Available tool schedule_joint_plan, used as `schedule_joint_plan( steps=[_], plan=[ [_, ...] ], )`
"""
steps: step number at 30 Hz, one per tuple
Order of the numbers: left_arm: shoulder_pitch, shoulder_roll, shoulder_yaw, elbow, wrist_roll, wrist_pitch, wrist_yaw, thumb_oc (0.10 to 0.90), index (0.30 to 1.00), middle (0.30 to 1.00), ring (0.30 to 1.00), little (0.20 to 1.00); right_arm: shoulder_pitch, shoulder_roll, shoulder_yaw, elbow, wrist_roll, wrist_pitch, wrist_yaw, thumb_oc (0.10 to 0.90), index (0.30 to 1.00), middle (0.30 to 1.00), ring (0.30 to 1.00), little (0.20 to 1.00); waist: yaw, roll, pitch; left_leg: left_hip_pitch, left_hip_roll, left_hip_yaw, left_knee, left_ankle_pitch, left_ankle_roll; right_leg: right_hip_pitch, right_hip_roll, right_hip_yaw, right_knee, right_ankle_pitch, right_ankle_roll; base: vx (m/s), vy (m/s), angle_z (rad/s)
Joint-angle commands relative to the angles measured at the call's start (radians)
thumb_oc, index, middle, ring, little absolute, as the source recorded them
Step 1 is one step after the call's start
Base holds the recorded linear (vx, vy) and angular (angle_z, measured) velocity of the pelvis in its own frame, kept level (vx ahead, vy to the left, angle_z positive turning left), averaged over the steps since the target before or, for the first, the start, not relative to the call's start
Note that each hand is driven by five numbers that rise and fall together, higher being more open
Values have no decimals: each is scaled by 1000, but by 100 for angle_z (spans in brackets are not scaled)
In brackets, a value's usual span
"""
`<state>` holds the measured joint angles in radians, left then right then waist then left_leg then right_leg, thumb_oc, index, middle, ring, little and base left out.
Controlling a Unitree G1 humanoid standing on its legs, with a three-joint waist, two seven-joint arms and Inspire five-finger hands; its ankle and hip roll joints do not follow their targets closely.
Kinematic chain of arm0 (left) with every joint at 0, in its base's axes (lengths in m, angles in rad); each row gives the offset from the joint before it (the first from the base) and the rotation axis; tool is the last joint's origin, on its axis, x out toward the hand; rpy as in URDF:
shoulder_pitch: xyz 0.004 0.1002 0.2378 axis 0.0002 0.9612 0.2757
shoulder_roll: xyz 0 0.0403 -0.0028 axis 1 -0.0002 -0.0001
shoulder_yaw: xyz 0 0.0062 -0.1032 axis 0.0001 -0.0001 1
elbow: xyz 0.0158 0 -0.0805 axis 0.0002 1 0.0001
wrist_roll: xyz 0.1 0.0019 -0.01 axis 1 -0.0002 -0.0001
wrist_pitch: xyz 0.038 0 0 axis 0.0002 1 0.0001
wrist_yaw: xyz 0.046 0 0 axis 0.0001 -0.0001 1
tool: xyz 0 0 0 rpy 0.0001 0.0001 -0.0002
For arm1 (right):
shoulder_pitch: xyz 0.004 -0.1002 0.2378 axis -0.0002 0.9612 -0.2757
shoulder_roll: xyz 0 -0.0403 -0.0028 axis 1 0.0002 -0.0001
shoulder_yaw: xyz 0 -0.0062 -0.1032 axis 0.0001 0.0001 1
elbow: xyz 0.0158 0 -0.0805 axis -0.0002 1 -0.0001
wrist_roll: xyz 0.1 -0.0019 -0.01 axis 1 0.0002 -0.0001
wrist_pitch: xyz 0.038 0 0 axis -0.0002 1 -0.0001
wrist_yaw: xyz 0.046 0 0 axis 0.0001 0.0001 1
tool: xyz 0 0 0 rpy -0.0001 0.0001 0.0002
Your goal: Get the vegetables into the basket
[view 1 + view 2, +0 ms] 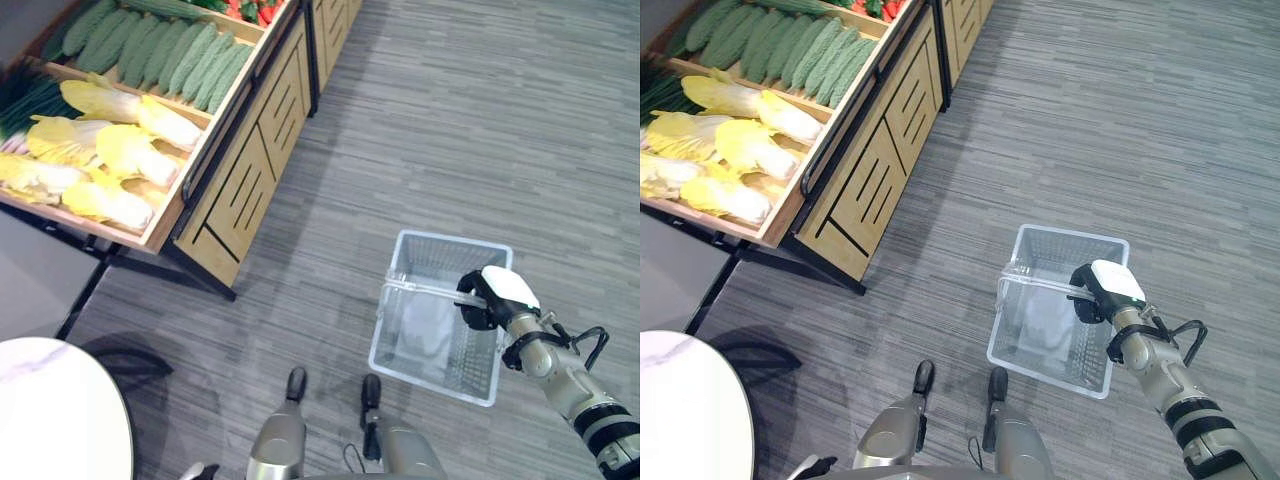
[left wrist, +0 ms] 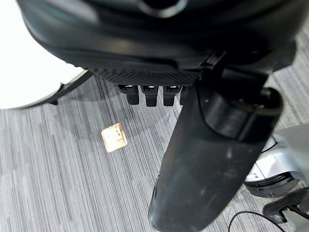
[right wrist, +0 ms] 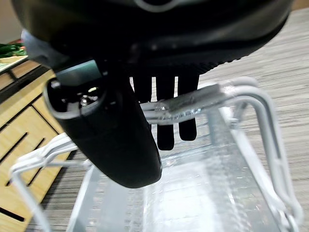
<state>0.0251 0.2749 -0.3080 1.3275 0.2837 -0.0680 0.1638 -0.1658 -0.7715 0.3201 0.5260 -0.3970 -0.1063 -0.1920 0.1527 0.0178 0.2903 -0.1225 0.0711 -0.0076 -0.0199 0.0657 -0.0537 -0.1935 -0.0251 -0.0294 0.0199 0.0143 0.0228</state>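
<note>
A clear plastic basket [image 1: 450,241] hangs just above the grey floor at the lower right. My right hand [image 1: 490,298] is shut on the basket's handle [image 3: 193,102], with the fingers [image 3: 164,121] hooked over the bar. The basket looks empty. The vegetables lie in a wooden stand [image 1: 250,170] at the upper left: pale yellow cabbages [image 1: 100,150], bumpy green gourds [image 1: 170,55], dark green stalks [image 1: 25,100] and some red ones [image 1: 255,10] at the back. My left hand [image 2: 207,159] hangs over the floor, relaxed and holding nothing.
A round white table [image 1: 50,410] stands at the lower left, beside the stand's dark metal legs [image 1: 150,262]. A small tan square [image 2: 114,137] lies on the floor under my left hand. Open floor stretches between the stand and the basket.
</note>
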Motion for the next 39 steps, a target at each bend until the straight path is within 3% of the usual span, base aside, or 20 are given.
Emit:
schedule_joint_plan(
  steps=[1, 4, 5, 20, 29, 31, 36, 39],
  plan=[
    [-38, 76, -1, -12, 16, -6, 30, 900, 1000, 1000, 1000, 1000, -92, 7, -11, -60, -3, -26, -71, 400, 300, 300, 300, 300, -4, -66, -102, -97, -4, -13, 40, 48, 3, 181, -132, -22, 50, -31, 137, 90, 226, -65],
    [-68, 86, 13, -31, -17, -5, 42, 900, 1000, 1000, 1000, 1000, -104, 41, 6, -38, 2, -15, -69, 400, 300, 300, 300, 300, -1, -82, -101, -94, -15, 1, 56, 23, 16, 170, -148, -15, 49, -10, 149, 90, 151, -53],
    [-93, 97, 1, -44, -18, -2, 51, 900, 1000, 1000, 1000, 1000, -108, 71, 16, -22, 2, -3, -72, 400, 300, 300, 300, 300, -5, -96, -97, -84, -30, 7, 59, 6, 28, 157, -159, -15, 57, 31, 162, 95, 136, -14],
    [-82, 91, -5, -28, 9, 0, 51, 900, 1000, 1000, 1000, 1000, -72, 91, 10, -2, 0, -5, -72, 400, 300, 300, 300, 300, -14, -96, -109, -31, -46, 4, -13, 14, 40, 161, -168, -32, 53, 60, 177, 29, 25, 0],
    [-67, 81, -7, -24, 10, 1, 45, 900, 1000, 1000, 1000, 1000, -64, 103, 4, 3, 6, -1, -74, 400, 300, 300, 300, 300, -16, -111, -107, -32, -70, -4, 11, -11, 54, 160, -190, -29, 66, 139, 200, 30, 38, 3],
    [-63, 82, -3, -24, 5, 2, 45, 900, 1000, 1000, 1000, 1000, -63, 102, -2, 10, 4, 5, -75, 400, 300, 300, 300, 300, -16, -114, -100, -38, -88, -5, 43, -34, 68, 148, -204, -8, 98, 190, 207, 40, 112, 0],
    [-73, 97, 2, -33, 1, 6, 45, 900, 1000, 1000, 1000, 1000, -82, 107, 8, 15, 9, 4, -71, 400, 300, 300, 300, 300, -19, -91, -81, -17, -96, -13, 78, -69, 96, 63, -189, 17, 284, 222, 185, 50, 135, -12],
    [-88, 109, 13, -30, -11, 9, 50, 900, 1000, 1000, 1000, 1000, -89, 106, 13, 5, 8, 3, -71, 400, 300, 300, 300, 300, -32, -80, -68, 27, -96, -16, 71, -83, 98, -7, -179, -8, 283, 203, 164, 136, 44, -5]
  ],
)
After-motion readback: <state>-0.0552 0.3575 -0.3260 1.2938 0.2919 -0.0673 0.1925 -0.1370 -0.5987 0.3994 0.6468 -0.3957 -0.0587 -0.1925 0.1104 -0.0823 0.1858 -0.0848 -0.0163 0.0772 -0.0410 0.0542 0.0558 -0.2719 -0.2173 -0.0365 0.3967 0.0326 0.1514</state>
